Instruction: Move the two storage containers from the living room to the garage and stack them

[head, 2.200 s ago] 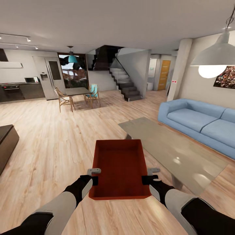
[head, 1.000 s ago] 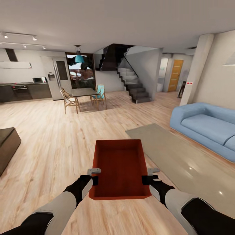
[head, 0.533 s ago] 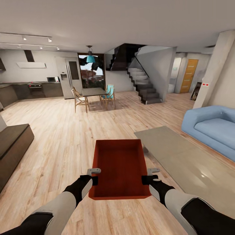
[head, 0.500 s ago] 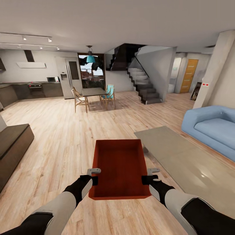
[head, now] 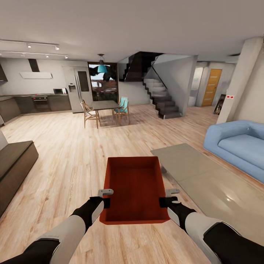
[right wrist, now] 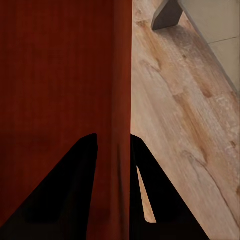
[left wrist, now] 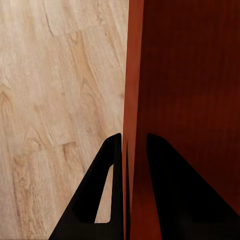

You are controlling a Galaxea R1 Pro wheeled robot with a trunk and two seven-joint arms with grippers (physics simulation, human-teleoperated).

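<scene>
An orange-red bin [head: 135, 190] is carried in front of the robot, held up over the light plank floor [head: 66, 154] of the living room. It is a plain rectangle with straight walls, no lid and an empty, darker red inside; its long axis points away from the robot.

The left end effector [head: 105, 197] is clenched on the bin's left wall near the close end: in the left wrist view one dark finger [left wrist: 107, 200] lies outside the thin wall and the other inside, the wall [left wrist: 131, 100] pinched between them. The right end effector [head: 165, 197] grips the right wall the same way; in the right wrist view its fingers [right wrist: 150, 195] straddle the wall [right wrist: 121, 90], with wood planks and a grey leg [right wrist: 167, 14] beyond.

Right of the bin stands a low glass tabletop [head: 205, 176], and past it a blue sofa [head: 238, 143]. A dark bench [head: 14, 165] sits at the left edge. Farther off are a dining table with chairs [head: 104, 110], a kitchen [head: 36, 99], a dark staircase [head: 161, 99] and an orange door [head: 212, 87].
</scene>
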